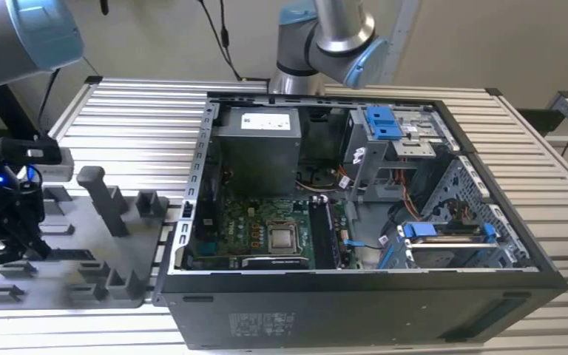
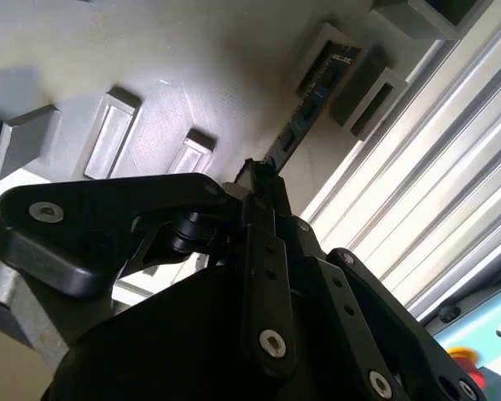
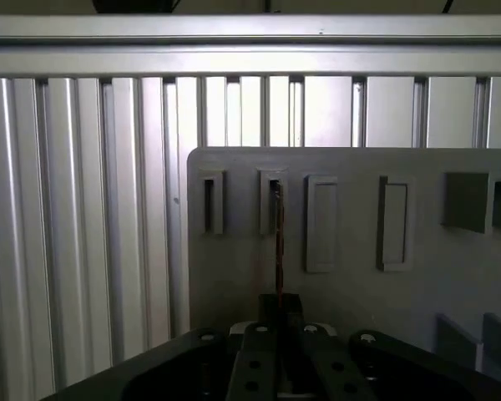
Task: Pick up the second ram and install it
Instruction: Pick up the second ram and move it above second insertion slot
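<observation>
The second ram (image 2: 317,88) is a thin dark stick held in my gripper just above the grey fixture plate (image 2: 192,75). In the first wrist view the ram (image 3: 278,234) shows edge-on as a narrow line running away from my gripper (image 3: 280,302). My gripper (image 2: 261,171) sits at the stick's near end, its two black fingers pressed close on either side of the board. In the exterior view my gripper (image 1: 8,240) hangs low over the fixture plate (image 1: 116,248) at the far left, with the ram (image 1: 67,254) just beside it.
An open black computer case (image 1: 363,303) lies to the exterior view's right of the fixture, its motherboard (image 1: 254,229) and long memory slots (image 1: 322,233) exposed. Grey blocks and a tall post (image 1: 101,200) rise from the fixture. Ribbed aluminium table (image 1: 126,126) runs all around.
</observation>
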